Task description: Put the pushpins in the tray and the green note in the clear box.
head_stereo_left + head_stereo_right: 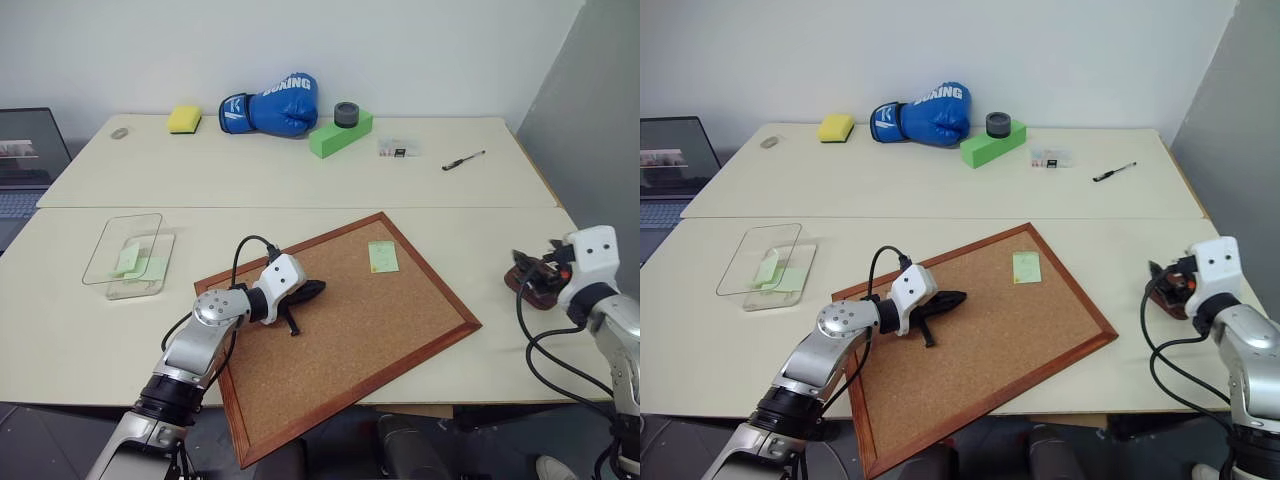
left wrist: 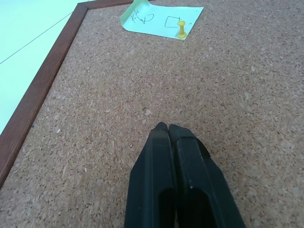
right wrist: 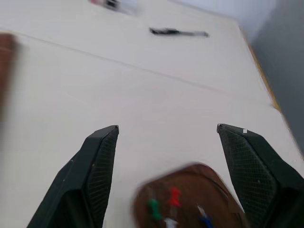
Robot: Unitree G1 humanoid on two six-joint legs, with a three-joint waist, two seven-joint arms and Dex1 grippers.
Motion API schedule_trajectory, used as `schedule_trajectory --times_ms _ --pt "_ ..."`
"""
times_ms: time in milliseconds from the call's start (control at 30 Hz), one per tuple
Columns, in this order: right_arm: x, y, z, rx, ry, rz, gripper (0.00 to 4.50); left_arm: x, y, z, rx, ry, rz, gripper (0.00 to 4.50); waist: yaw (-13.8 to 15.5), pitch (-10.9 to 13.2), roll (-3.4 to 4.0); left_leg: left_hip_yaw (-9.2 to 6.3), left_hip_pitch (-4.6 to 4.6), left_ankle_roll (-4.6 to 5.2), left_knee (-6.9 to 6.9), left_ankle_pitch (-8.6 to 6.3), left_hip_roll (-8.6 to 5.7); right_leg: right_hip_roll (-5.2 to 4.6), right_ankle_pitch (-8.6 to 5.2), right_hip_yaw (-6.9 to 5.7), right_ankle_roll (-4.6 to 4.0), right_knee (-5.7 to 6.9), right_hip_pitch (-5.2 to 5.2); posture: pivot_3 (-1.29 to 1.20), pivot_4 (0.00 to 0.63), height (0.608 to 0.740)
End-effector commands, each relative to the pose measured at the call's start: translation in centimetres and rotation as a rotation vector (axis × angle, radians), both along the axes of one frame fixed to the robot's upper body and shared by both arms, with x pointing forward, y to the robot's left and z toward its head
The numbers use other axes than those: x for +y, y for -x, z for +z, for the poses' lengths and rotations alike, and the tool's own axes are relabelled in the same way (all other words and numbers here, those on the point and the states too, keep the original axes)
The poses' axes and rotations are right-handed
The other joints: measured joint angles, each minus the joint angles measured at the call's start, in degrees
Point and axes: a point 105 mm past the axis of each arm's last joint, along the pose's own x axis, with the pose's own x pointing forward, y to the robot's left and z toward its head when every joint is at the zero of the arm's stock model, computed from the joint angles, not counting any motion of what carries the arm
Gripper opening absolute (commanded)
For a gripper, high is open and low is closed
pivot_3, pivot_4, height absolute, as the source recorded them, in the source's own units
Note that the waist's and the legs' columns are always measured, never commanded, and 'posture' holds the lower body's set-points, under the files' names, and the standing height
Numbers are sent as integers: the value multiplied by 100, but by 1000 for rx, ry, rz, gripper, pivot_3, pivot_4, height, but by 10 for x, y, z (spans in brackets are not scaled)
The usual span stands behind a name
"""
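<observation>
Progress: partly done, by my reading. Several tiny pushpins with coloured plastic heads, red, green, blue and a pale one, already lie in the small dark reddish-brown tray with a raised rim.
Left to do: one yellow-headed pin stands in the small pale-green paper note, holding it to the large wood-framed corkboard; it has to come out before the note can go in the box.
Tray: at the right edge of the pale surface, well apart from the corkboard.
Clear box: the shallow transparent plastic box, lid overlapping, sits left of the corkboard; pale-green slips show inside it.
Left end effector: fingers pressed together, holding nothing, resting over the cork short of the pinned note.
Right end effector: fingers spread wide and empty, just above the tray.
</observation>
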Motion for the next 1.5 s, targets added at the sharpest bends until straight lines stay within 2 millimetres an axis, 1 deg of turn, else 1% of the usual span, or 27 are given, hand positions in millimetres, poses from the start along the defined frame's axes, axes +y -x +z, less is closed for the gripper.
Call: schedule_trajectory --times_ms 33,100,167,333,433,500,767,833,867,933,1000,1067,1100,1133,1167,1233,1300,1367,1400,1500 --pt "58 2 4 -48 -24 216 3509 18 2 -32 99 -85 66 52 1 0 -1 0 0 0 0 0 0 0 0 0 0 -1 0 0 150 740" --pt "81 0 -2 -49 -37 282 3509 18 3 -31 99 -84 66 52 0 3 0 0 0 -1 0 0 0 -1 0 1 0 -4 -6 0 150 740" --pt "100 -5 -10 -30 -75 317 3509 19 3 -31 99 -86 65 52 -8 4 -2 0 -1 -1 0 -1 0 -3 0 1 0 -7 -23 0 150 740" --pt "137 -17 -27 4 -106 394 3509 22 2 -30 99 -93 65 52 -7 6 -5 0 -4 -1 0 0 -1 -4 0 -1 0 -7 -25 0 150 740" --pt "147 -26 -34 13 -110 403 3509 22 2 -29 98 -97 61 52 -5 7 -3 1 -6 0 -5 0 0 -3 0 -4 0 -3 -13 0 150 740" --pt "151 -31 -39 24 -82 414 3509 23 1 -29 97 -101 58 52 -5 7 -2 1 -9 1 -11 1 0 -2 0 -5 0 -1 -9 0 150 740" --pt "164 -36 -47 52 -53 461 3509 23 1 -28 94 -104 57 52 -8 7 -2 0 -8 1 -18 1 0 0 0 -7 0 3 -8 0 150 740" --pt "166 -38 -48 52 -52 461 3146 23 1 -28 94 -104 57 52 -19 7 -2 0 -8 1 -18 1 0 0 0 -6 0 4 -8 0 150 740" --pt "166 -40 -48 52 -51 457 3040 23 1 -27 94 -103 58 52 -23 7 -2 0 -7 1 -18 1 0 0 0 -6 0 4 -8 0 150 740" --pt "166 -42 -50 53 -47 450 2587 23 1 -28 94 -102 58 52 -25 7 -2 0 -6 1 -18 1 0 0 0 -6 0 5 -8 0 150 740" --pt "166 -43 -51 53 -46 448 2239 23 1 -28 95 -102 58 52 -25 7 -2 0 -6 1 -18 1 0 0 0 -6 0 4 -8 0 150 740" --pt "166 -43 -51 54 -44 449 1873 23 2 -28 96 -102 59 52 -26 7 -2 0 -6 1 -18 1 0 0 0 -6 0 4 -7 0 150 740" --pt "166 -43 -52 54 -43 450 1613 23 3 -28 96 -102 59 52 -27 7 -2 0 -6 1 -18 1 0 0 0 -6 0 4 -6 0 150 740" --pt "166 -43 -52 54 -42 451 1485 23 3 -28 97 -102 58 52 -27 7 -2 0 -6 1 -18 1 0 0 0 -6 0 5 -6 0 150 740" --pt "166 -43 -51 53 -43 452 1185 23 3 -28 97 -102 59 52 -27 7 -2 0 -6 1 -18 1 0 0 0 -6 0 6 -6 0 150 740" --pt "165 -43 -51 52 -45 454 933 23 3 -28 96 -102 59 52 -29 7 -2 0 -5 1 -18 1 0 0 1 -6 0 6 -6 0 150 740" --pt "165 -42 -50 49 -46 460 487 23 4 -28 96 -102 59 52 -30 7 -2 0 -5 1 -18 1 0 0 1 -6 1 6 -5 0 150 740" --pt "165 -41 -49 45 -46 464 139 23 4 -28 97 -103 59 52 -30 7 -2 0 -5 1 -18 1 0 0 1 -6 1 6 -5 0 150 740" --pt "165 -40 -47 36 -47 468 35 23 4 -29 97 -104 59 52 -31 7 -2 0 -5 1 -18 1 0 0 1 -6 1 6 -5 0 150 740" --pt "167 -39 -39 3 -49 481 35 23 5 -29 98 -105 59 52 -31 7 -2 0 -4 1 -18 1 0 0 1 -6 1 6 -4 0 150 740"
